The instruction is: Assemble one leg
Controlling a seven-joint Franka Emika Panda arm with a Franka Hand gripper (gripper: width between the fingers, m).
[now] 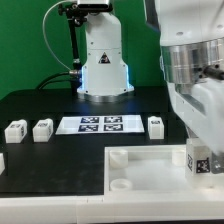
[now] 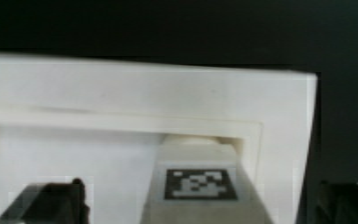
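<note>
A white leg (image 1: 199,158) with a black-and-white tag stands upright on the large white base (image 1: 140,165), near the base's end at the exterior view's right. In the wrist view the leg (image 2: 197,185) runs up to a round corner socket (image 2: 202,140) of the base (image 2: 140,95). My gripper (image 1: 203,135) is directly over the leg. In the wrist view the gripper (image 2: 199,205) is open, with both dark fingers (image 2: 51,205) standing well off the leg's sides. Whether the leg is seated in the socket is hidden.
Two more loose legs (image 1: 15,130) (image 1: 42,128) lie on the black table at the exterior view's left, and a third (image 1: 155,125) lies right of the marker board (image 1: 100,124). The robot's base (image 1: 103,60) stands at the back. The table's white front edge runs along the bottom.
</note>
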